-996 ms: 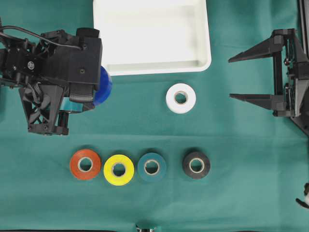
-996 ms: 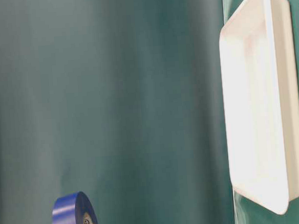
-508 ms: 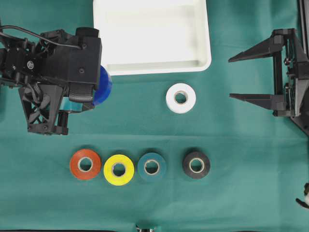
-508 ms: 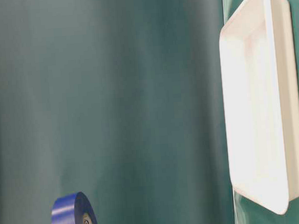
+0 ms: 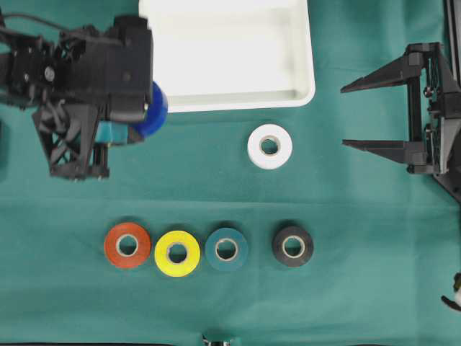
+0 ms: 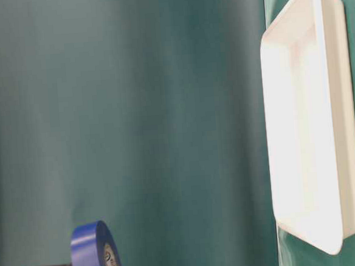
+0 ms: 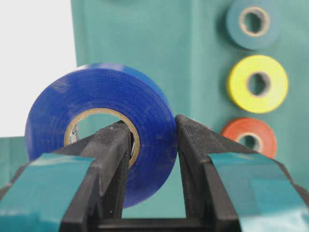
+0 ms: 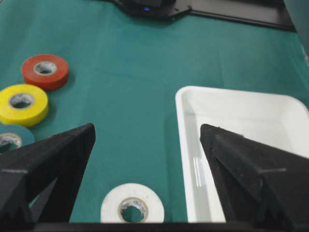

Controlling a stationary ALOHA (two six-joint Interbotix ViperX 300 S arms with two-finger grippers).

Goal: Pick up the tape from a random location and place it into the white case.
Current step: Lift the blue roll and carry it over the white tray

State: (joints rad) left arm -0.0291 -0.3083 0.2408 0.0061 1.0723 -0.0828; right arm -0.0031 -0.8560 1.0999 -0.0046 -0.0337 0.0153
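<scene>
Blue tape [image 7: 104,130] sits clamped on edge in the left gripper [image 7: 152,145], one finger through its core, just beside the case's [image 5: 238,97] near-left corner and not yet over it. Right of the case, the right gripper [image 5: 360,115] hangs wide open, holding nothing.

The blue tape [image 7: 96,140] is showing a smooth, glossy vinyl skin around a dull cardboard core. The white case [image 5: 230,54] is looking like slick moulded plastic, catching soft glare. The green table cover [image 5: 346,288] is lying matt, like cloth. The left gripper [image 7: 153,145] is showing grainy black plastic fingers with teal tape patches
</scene>
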